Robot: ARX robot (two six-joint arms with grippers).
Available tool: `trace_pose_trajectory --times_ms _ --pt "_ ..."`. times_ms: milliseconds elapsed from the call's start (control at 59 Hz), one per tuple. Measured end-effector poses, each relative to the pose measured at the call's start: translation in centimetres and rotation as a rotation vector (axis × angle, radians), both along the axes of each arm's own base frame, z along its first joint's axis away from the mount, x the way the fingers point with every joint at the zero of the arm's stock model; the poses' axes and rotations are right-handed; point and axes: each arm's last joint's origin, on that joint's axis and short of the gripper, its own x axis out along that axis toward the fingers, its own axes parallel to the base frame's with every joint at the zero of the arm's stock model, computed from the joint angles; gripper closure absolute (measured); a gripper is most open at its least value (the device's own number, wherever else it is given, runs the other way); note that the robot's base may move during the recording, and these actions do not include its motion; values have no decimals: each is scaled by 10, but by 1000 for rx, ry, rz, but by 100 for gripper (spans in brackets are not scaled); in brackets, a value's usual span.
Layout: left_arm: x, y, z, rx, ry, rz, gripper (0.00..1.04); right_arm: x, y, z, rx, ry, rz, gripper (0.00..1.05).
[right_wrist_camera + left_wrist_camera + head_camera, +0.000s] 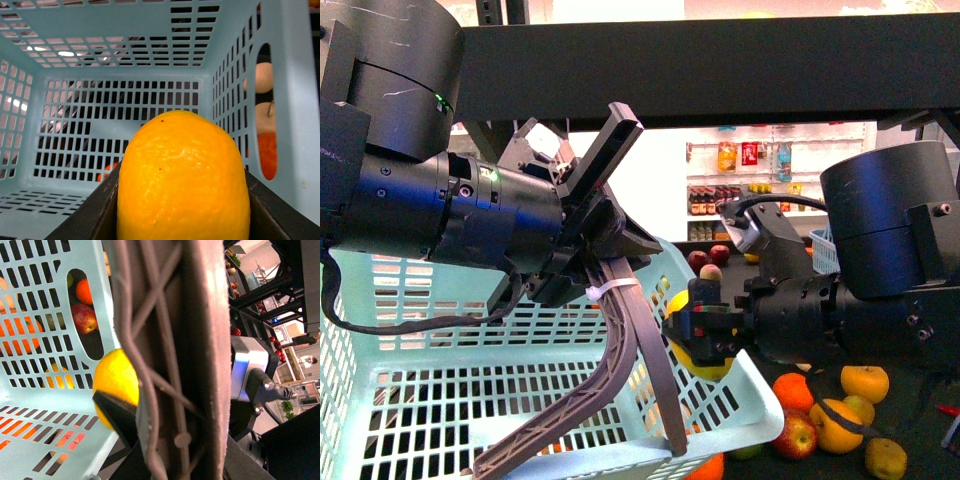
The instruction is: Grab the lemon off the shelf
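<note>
My right gripper [698, 335] is shut on the lemon [705, 365], a bright yellow oval fruit, and holds it at the right rim of the pale blue basket [440, 400]. In the right wrist view the lemon [182, 180] fills the space between the two black jaws, facing the basket's inside [120, 75]. My left gripper [605, 235] is shut on the grey-brown basket handle [620, 345], lifting the basket. From the left wrist view the handle [175, 355] covers the middle, with the lemon [116, 377] beside it. The black shelf [720, 60] spans overhead.
Oranges [835, 420], a red apple [795, 435] and other fruit lie on the dark tier right of the basket. More apples [705, 262] sit further back. A white store shelf of bottles [750, 180] stands in the distance. A small blue crate [823, 245] sits behind my right arm.
</note>
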Motion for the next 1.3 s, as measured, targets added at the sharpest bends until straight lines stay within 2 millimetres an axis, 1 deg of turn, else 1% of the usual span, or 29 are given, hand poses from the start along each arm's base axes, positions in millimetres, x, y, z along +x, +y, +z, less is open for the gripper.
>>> trace_pose_trajectory --times_ms 68,203,305,339,407,491,593,610,644,678,745,762,779,796,830,847,864,881,898,915,932,949,965,999,1084,1118,1169,1220,1304 --pt "0 0 0 0 0 0 93 -2 5 -1 -9 0 8 37" --pt "0 0 0 -1 1 -1 93 -1 3 0 -7 -17 -3 18" --pt "0 0 0 2 -2 3 93 2 -5 3 14 -29 -25 4" --pt "0 0 0 3 -3 1 93 4 -10 4 23 -29 -40 1" --pt "0 0 0 0 1 2 93 6 -20 7 35 -35 -74 2" --pt "0 0 0 0 0 1 93 11 -41 12 61 -44 -144 2" --pt "0 0 0 0 1 4 93 16 -76 18 80 -69 -250 2" --pt "0 0 0 1 1 4 93 17 -85 19 80 -73 -277 2" --pt "0 0 0 1 0 4 93 18 -94 19 77 -78 -308 2" --pt "0 0 0 1 1 4 93 20 -111 15 63 -76 -374 2" --pt "0 0 0 1 1 3 93 25 -140 -2 32 -46 -479 2" --pt "0 0 0 0 2 3 93 27 -147 -13 13 -28 -502 2" --pt "0 0 0 0 2 3 93 28 -151 -21 2 -11 -510 2" --pt "0 0 0 0 2 3 93 30 -155 -34 -16 18 -515 2" --pt "0 0 0 0 2 3 93 32 -158 -55 -42 61 -513 2" --pt "0 0 0 -1 2 1 93 33 -158 -72 -62 95 -508 2" --pt "0 0 0 -1 2 0 93 34 -158 -82 -70 119 -502 2" --pt "0 0 0 -1 2 0 93 34 -158 -88 -75 132 -497 2" --pt "0 0 0 -2 3 -1 93 34 -158 -99 -83 158 -491 2" --pt "0 0 0 -2 3 -1 93 33 -158 -105 -88 171 -488 2" --pt "0 0 0 -2 3 -2 93 33 -157 -115 -99 193 -484 2" --pt "0 0 0 -3 3 -2 93 33 -157 -120 -105 204 -481 2" --pt "0 0 0 -2 3 -1 93 33 -155 -134 -121 236 -473 2" --pt "0 0 0 -2 3 1 93 33 -153 -146 -138 262 -459 2" --pt "0 0 0 0 2 6 93 34 -144 -171 -169 321 -419 2" --pt "0 0 0 1 1 7 93 35 -140 -177 -186 331 -402 2" --pt "0 0 0 1 1 6 93 38 -133 -184 -205 339 -376 2" --pt "0 0 0 -1 3 3 93 44 -122 -192 -224 341 -342 2" --pt "0 0 0 -1 3 3 93 51 -107 -198 -243 332 -298 2"
